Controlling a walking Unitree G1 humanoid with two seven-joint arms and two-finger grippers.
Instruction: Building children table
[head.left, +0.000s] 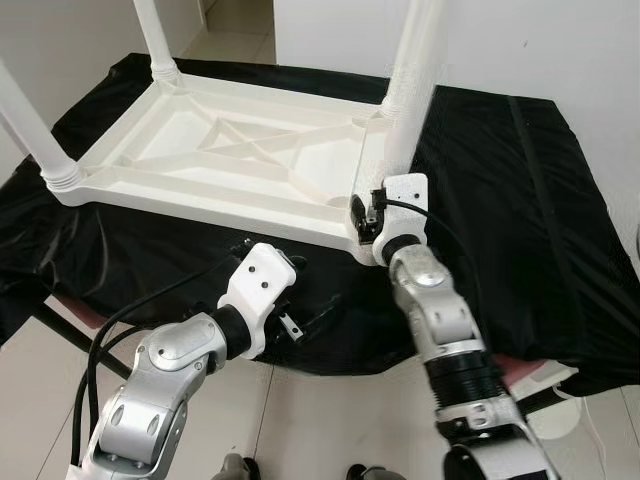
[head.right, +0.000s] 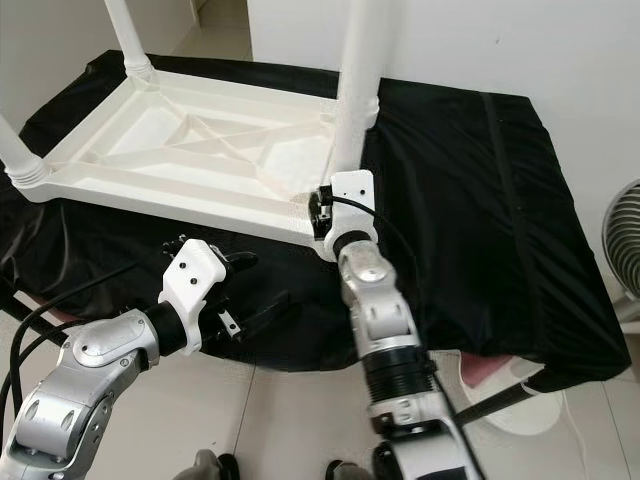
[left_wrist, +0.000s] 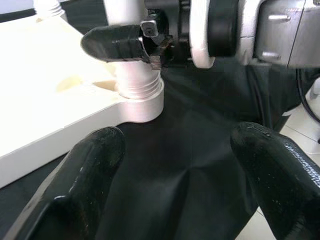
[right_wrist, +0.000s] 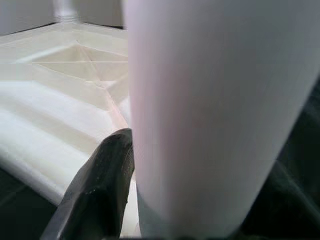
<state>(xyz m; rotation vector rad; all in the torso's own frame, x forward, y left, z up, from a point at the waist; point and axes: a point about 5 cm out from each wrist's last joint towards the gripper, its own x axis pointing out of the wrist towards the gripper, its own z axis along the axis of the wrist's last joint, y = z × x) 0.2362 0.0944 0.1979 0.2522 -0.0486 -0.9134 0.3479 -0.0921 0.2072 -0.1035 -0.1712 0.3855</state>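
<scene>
Black cloth (head.left: 520, 200) covers the worktop, hanging over its near edge above a pale tiled floor (head.left: 300, 420); white walls stand behind, and a fan (head.right: 622, 235) shows by the far right edge in the right eye view.

On the cloth lies the white plastic table (head.left: 230, 165), upside down, its ribbed underside facing up. Four legs are in view rising from corner sockets: one at the far left (head.left: 155, 35), one at the near left (head.left: 30, 125), and two at the right (head.left: 410, 75), partly overlapping. The near right corner of the table sits between the two arms, beside the near right leg's socket.

The right gripper (head.left: 372, 215) is at the base of that near right leg, just above its ribbed collar. In the left wrist view one black finger (left_wrist: 117, 42) presses against the leg, and in the right wrist view the leg (right_wrist: 220, 115) fills the gap beside a finger (right_wrist: 100, 190), so the gripper is clamped around it.

The left gripper (left_wrist: 180, 180) hovers over the cloth in front of the table's near edge, fingers spread wide and holding nothing, pointed toward the same corner.
</scene>
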